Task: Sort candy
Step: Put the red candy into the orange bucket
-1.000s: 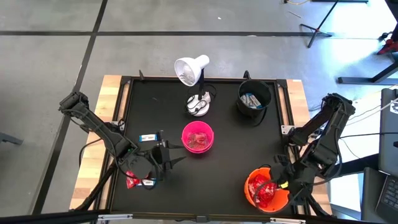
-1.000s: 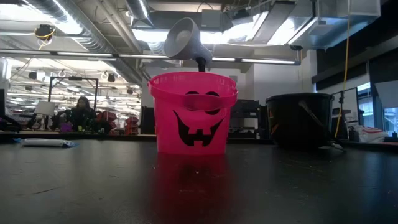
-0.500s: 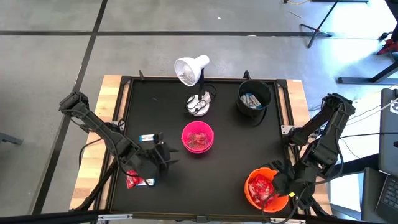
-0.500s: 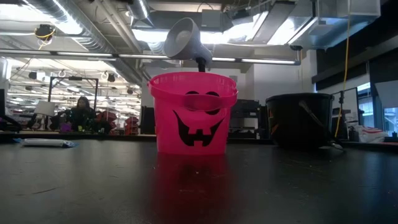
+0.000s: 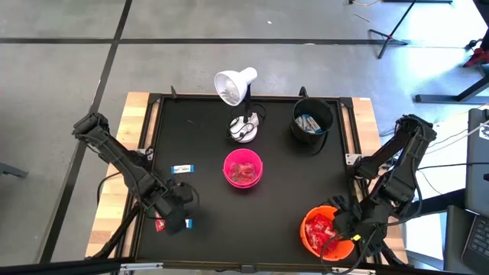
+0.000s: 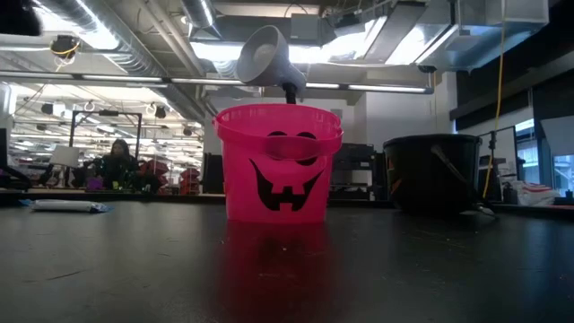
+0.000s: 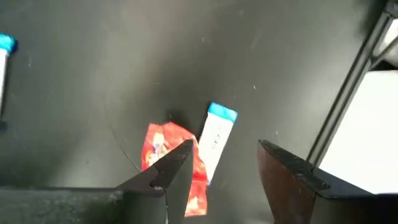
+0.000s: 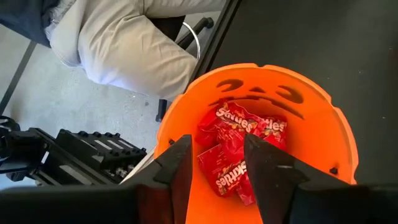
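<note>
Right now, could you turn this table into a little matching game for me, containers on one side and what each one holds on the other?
Containers:
1. pink bucket
2. orange bucket
3. black bucket

What is inside:
a. several white-and-blue bars
b. many red packets, below the open right gripper
c. a few red packets, at the middle of the table

Pairs: 1-c, 2-b, 3-a

Not yet sorted: a red packet and a white-and-blue bar lie side by side on the table under the open left gripper, and another bar lies farther off.
</note>
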Controlling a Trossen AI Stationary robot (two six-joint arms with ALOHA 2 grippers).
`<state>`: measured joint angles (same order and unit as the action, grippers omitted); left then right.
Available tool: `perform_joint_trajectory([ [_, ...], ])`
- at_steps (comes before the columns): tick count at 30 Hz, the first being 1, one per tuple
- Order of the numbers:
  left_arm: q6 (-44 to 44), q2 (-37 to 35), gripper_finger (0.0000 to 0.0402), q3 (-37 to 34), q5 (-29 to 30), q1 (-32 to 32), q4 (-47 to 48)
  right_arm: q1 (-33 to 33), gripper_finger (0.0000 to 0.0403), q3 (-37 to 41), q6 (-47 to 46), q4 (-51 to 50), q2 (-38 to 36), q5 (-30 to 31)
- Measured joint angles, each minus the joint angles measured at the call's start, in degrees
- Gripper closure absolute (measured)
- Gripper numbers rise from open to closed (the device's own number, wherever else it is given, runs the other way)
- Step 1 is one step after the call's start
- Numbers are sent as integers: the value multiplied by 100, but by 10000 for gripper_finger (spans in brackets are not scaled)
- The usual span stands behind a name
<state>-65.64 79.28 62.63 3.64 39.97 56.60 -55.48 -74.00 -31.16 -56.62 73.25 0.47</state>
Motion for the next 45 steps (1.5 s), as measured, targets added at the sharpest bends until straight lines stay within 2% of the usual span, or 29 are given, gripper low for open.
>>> perform_joint_trajectory([
  [5,-591,77,233,0,400,299,4,0,262,-1,0,0,0,-2],
  [10,-1185,341,233,0,528,338,24,0,262,0,0,-2,-2,-2],
  [21,-914,1305,233,0,292,336,46,0,262,0,-2,-2,-2,-2],
  [30,-1489,1878,233,0,-115,327,191,0,262,0,-2,-2,-2,-2],
  [39,-1737,2273,233,0,-166,245,301,0,262,0,-3,-4,-2,-2],
  [45,-1344,2563,235,1,-168,117,374,0,262,-1,-4,-3,-2,-2],
])
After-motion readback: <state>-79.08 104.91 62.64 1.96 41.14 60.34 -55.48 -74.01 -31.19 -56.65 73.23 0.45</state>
